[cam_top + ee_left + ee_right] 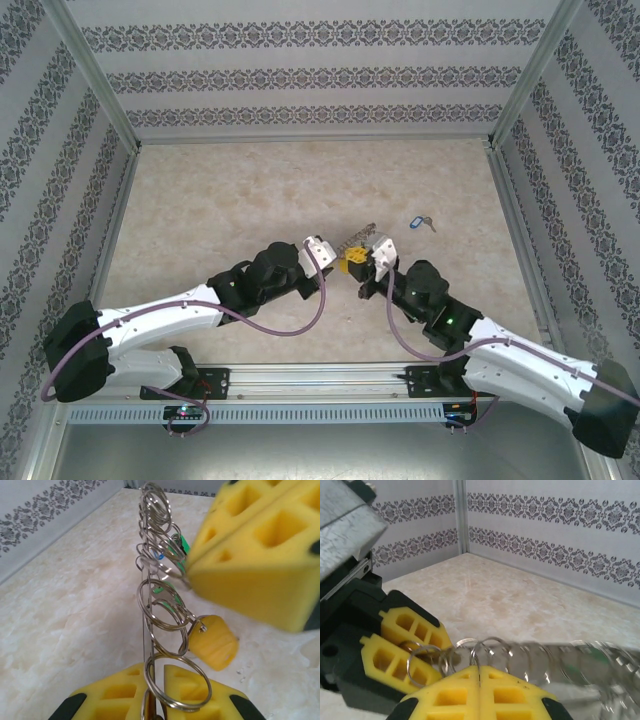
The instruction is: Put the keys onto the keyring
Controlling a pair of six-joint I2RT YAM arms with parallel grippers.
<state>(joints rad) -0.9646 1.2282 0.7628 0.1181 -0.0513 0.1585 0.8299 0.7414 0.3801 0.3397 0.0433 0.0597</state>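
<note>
I am seeing both arms meeting near the middle of the beige marbled tabletop (200, 200). The left jaws are clamping nearly shut on the large thin grey metal keyring (144, 630), with its wire rising from between their yellow foam pads (115, 702). Small silvery keys with green and yellow plastic caps (212, 642) are hanging on it by split rings (487, 652). The right jaws are pressing fully together, with their tip touching those rings. I cannot tell whether they are pinching one. One blue-capped key (420, 222) is lying apart, toward the tabletop's right edge
</note>
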